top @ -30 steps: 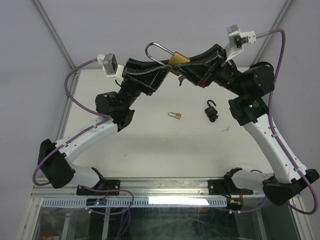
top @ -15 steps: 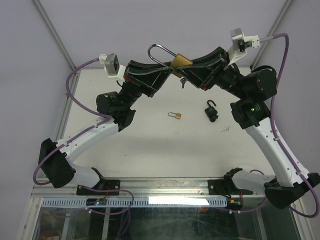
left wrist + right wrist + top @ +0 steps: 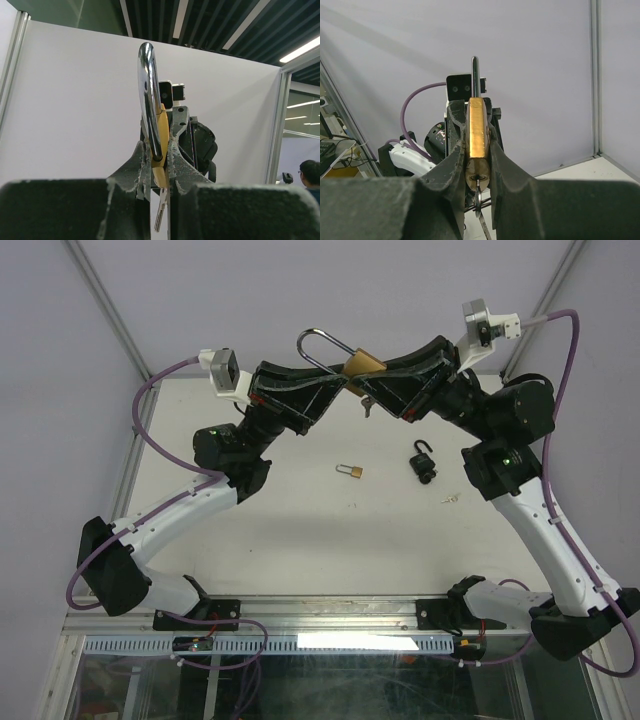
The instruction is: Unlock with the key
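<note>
A brass padlock [image 3: 362,363] with a tall silver shackle [image 3: 312,340] is held high above the table between both arms. My left gripper [image 3: 332,383] is shut on it from the left, its fingers [image 3: 142,160] pinching the brass body [image 3: 161,150] at the shackle's foot [image 3: 148,100]. From the right, my right gripper [image 3: 372,375] is shut on the same body [image 3: 476,135]. The key [image 3: 479,197] sits in the keyhole at the padlock's bottom, and a second key [image 3: 161,210] dangles under it.
On the white table [image 3: 300,530] below lie a small brass padlock [image 3: 350,471], a black padlock [image 3: 423,460] with its shackle open, and a small loose key [image 3: 450,499]. Metal frame posts [image 3: 105,315] stand at the back corners.
My left gripper has closed onto the padlock. The right arm has moved a little right, carrying the padlock along; nothing has moved in the last half second.
</note>
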You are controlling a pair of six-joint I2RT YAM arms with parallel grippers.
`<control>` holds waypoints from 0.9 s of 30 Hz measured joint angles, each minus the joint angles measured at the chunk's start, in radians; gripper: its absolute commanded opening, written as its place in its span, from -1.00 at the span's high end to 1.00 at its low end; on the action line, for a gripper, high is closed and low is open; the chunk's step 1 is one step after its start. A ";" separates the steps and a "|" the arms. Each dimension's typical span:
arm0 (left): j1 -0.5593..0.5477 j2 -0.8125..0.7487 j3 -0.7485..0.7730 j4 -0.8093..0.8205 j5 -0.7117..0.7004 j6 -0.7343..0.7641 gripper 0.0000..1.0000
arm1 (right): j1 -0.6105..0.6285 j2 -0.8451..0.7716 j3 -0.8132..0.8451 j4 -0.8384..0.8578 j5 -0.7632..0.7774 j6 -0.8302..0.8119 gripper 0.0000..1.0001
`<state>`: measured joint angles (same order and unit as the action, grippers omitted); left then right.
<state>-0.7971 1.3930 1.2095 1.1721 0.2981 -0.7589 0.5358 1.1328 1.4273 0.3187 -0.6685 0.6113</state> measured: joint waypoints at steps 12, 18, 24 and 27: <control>0.027 0.000 0.000 0.035 0.018 0.024 1.00 | -0.001 0.003 -0.002 -0.032 0.008 -0.035 -0.42; 0.040 -0.002 0.000 0.047 0.023 0.029 1.00 | -0.009 0.003 -0.003 -0.041 0.008 -0.044 -0.81; 0.060 -0.024 -0.018 0.047 0.029 0.035 1.00 | -0.050 0.013 0.051 -0.121 0.006 -0.054 -0.81; 0.061 -0.040 -0.028 0.048 0.030 0.037 1.00 | -0.055 0.042 0.132 -0.138 -0.002 -0.057 -0.52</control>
<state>-0.7357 1.3533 1.1816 1.2198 0.3279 -0.7216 0.4812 1.1751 1.5597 0.1806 -0.6708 0.5545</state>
